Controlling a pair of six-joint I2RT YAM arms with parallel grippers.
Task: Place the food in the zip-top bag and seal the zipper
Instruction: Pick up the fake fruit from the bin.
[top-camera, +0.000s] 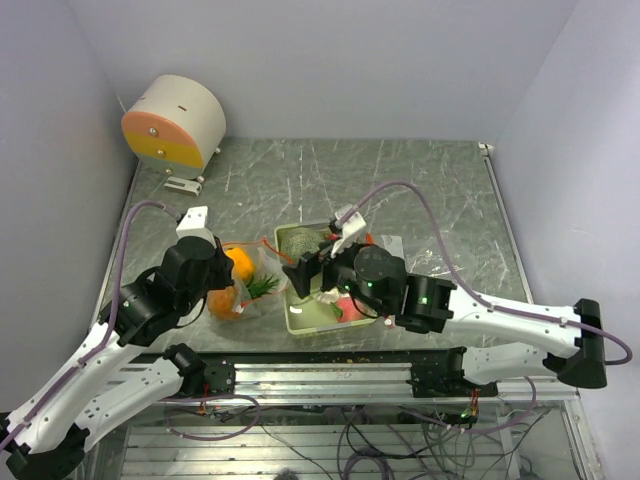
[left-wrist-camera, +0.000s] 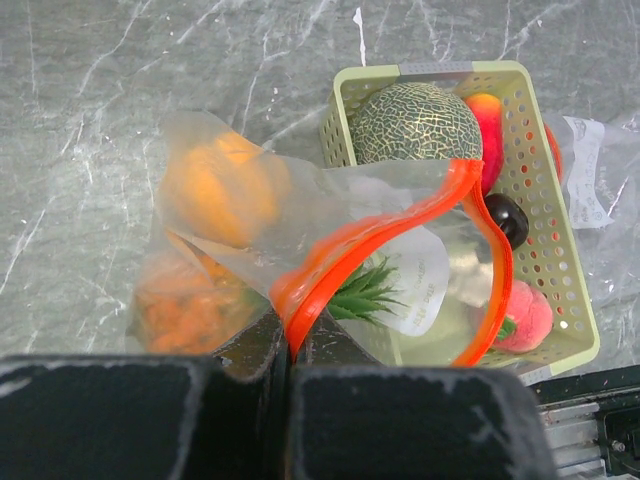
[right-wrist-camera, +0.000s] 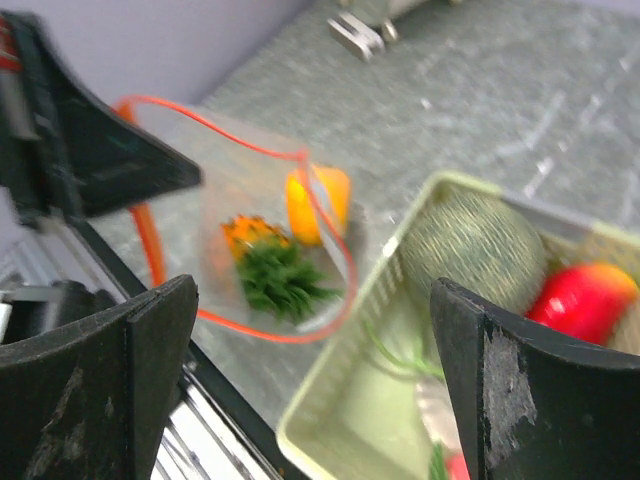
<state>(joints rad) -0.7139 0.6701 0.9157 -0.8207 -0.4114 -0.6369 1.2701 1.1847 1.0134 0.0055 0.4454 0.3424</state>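
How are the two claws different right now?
The left claw is shut, pinching the orange zipper rim of the bag; the right claw is open and holds nothing. The left claw sits at the bag's mouth, while the right claw hovers over the basket. Both are black and two-fingered.

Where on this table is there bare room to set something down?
The far strip of the table, between the round drum and the right edge, is bare; the right side past the basket has a clear plastic bag on it. Crowded: near centre, where the bag, the basket, the left gripper and the right gripper meet.
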